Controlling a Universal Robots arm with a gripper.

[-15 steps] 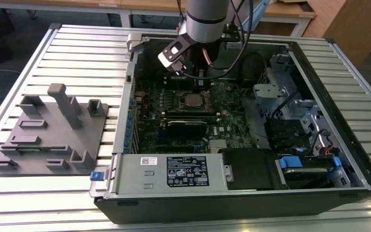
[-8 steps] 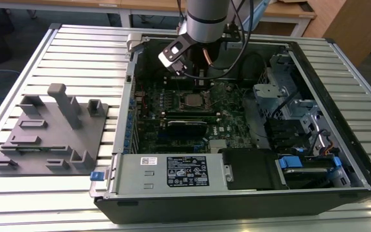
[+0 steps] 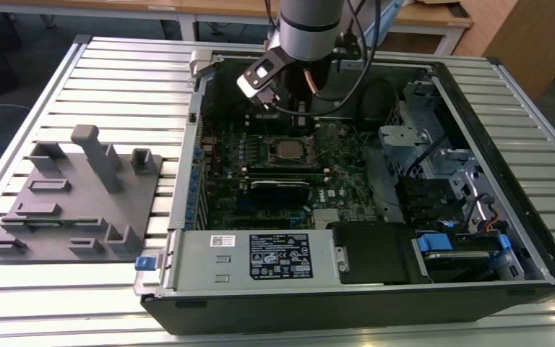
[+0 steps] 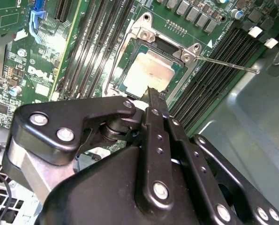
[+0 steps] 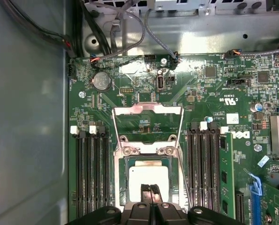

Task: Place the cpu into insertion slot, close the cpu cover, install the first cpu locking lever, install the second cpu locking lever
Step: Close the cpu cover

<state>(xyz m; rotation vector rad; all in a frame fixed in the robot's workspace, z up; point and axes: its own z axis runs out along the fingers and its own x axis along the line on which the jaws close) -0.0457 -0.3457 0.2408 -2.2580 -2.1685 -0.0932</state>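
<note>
First wrist view: we see the gripper point(image 5: 150, 190), fingers point(image 5: 145, 191) clenched together on nothing, hovering just over the cpu point(image 5: 149, 174), which sits in the insertion slot point(image 5: 174, 180) under the raised cpu cover point(image 5: 145, 150), toward the far side of the case point(image 3: 355, 312).

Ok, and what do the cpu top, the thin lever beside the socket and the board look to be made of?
The cpu: dull silver-grey top with a soft, matt sheen, likely metal. The locking lever: thin bright rod that glints along its length, probably steel wire. The green board: smooth lacquered surface with fine traces, seemingly circuit-board laminate.
</note>
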